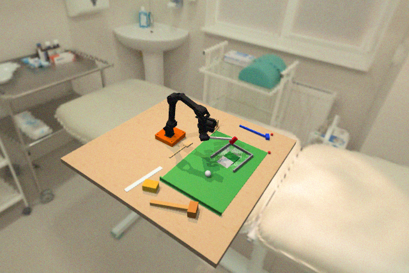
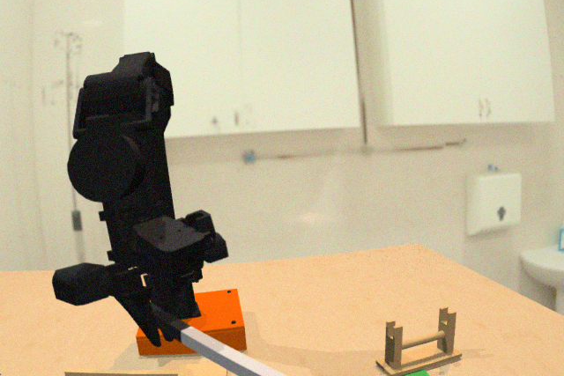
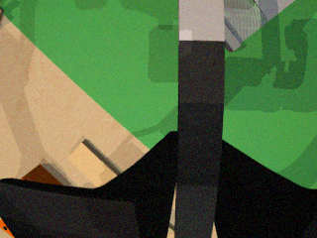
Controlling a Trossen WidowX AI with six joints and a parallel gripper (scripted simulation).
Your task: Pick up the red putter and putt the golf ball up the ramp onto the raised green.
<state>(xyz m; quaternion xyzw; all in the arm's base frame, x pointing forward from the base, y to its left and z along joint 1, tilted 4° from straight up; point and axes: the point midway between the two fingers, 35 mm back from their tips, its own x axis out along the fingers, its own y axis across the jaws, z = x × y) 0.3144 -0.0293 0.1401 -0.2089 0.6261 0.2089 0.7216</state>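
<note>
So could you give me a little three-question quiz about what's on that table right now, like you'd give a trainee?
1. True or false: the gripper is shut on the handle of the red putter.
2. Where is the golf ball?
A. on the raised green inside the grey frame
B. on the flat part of the green mat, nearer the camera than the frame
C. on the bare wood beside the orange mallet
3. Fill in: the blue putter lies on the ______, off the mat.

Key: 1 true; 2 B; 3 wooden table top.
</note>
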